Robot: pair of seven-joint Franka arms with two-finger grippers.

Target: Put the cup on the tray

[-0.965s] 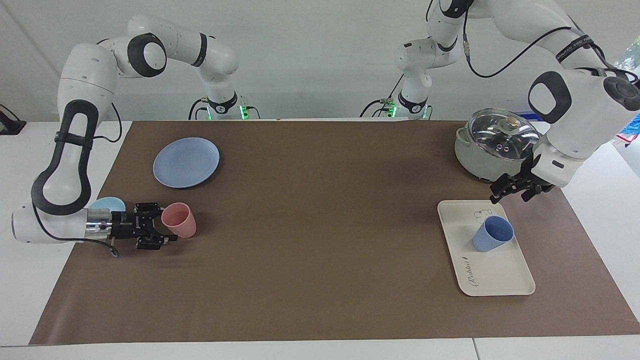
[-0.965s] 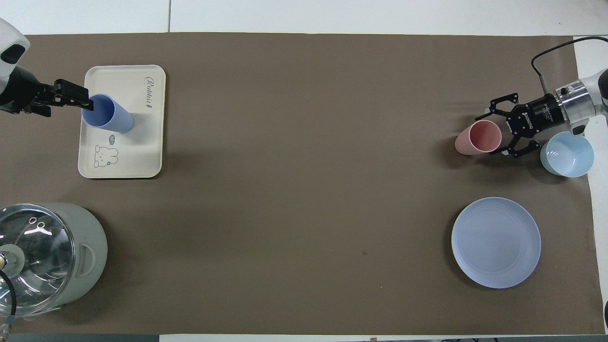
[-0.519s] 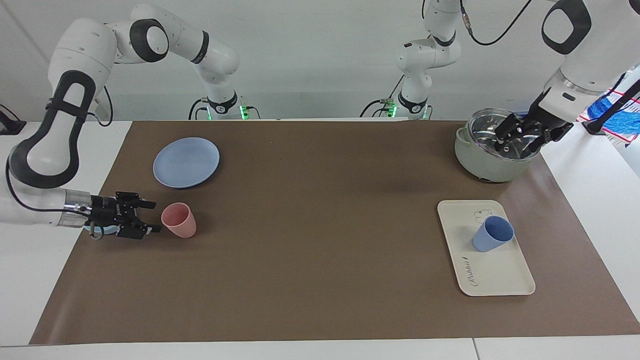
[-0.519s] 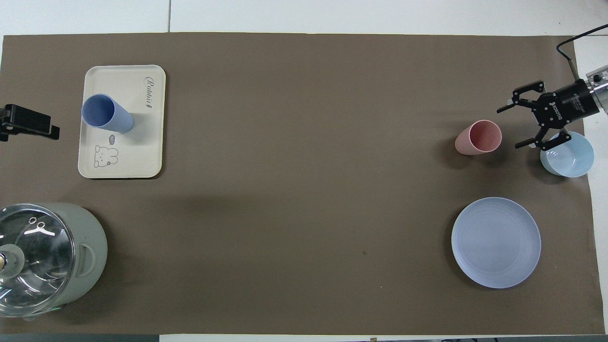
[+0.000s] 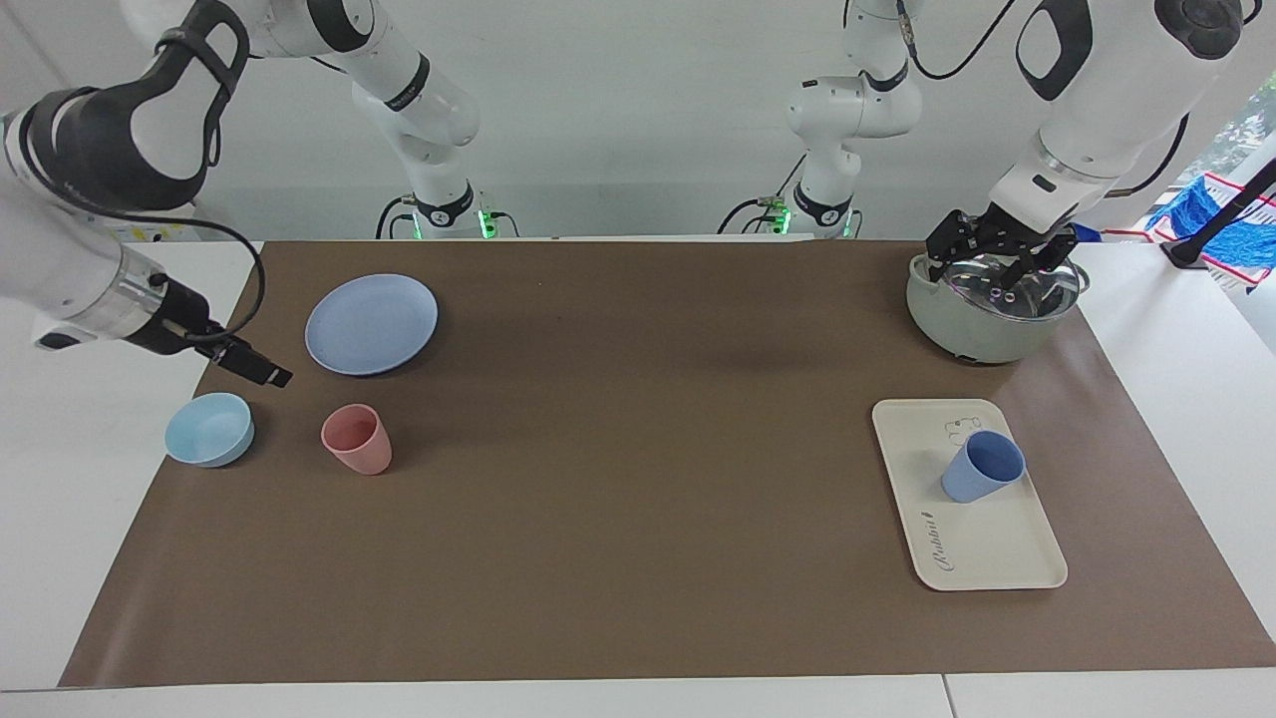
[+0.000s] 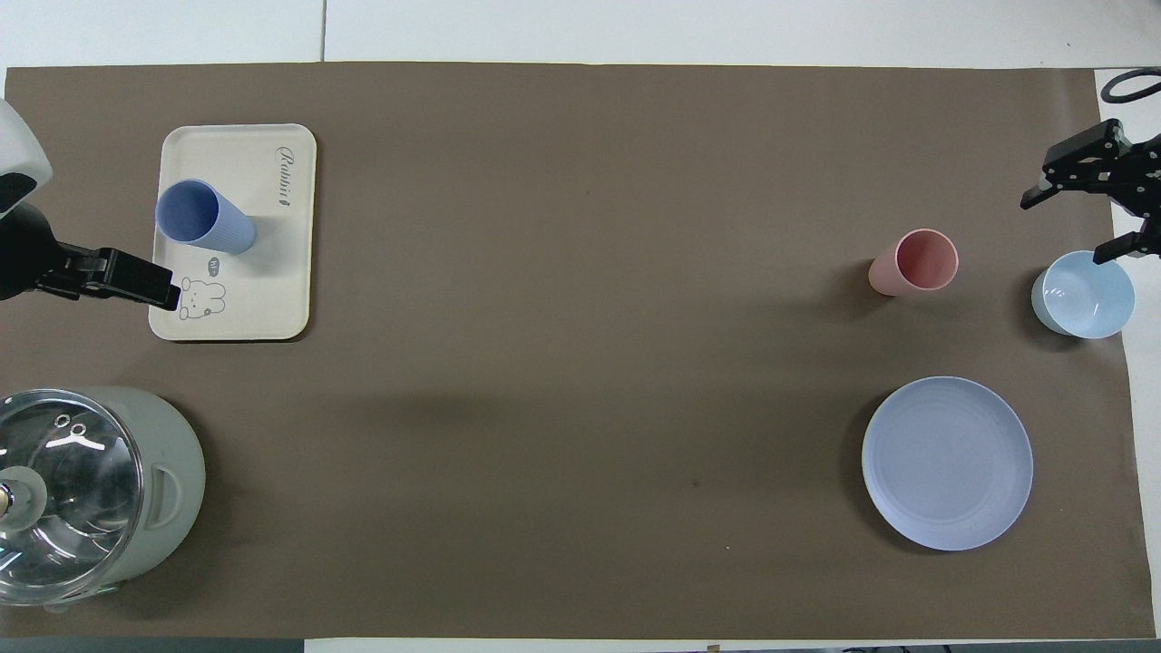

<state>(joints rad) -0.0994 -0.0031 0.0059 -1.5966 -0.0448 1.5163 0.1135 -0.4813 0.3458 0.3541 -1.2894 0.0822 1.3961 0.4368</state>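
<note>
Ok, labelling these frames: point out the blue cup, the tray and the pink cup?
blue cup (image 5: pixel 981 468), facing view, side wall.
tray (image 5: pixel 997 558), facing view, bare floor.
pink cup (image 5: pixel 357 444), facing view, side wall.

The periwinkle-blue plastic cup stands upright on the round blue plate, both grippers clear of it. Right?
Not quite. The periwinkle-blue plastic cup stands upright on the cream-white rectangular tray, not the plate, as the facing view shows. Both grippers are clear of it.
</note>
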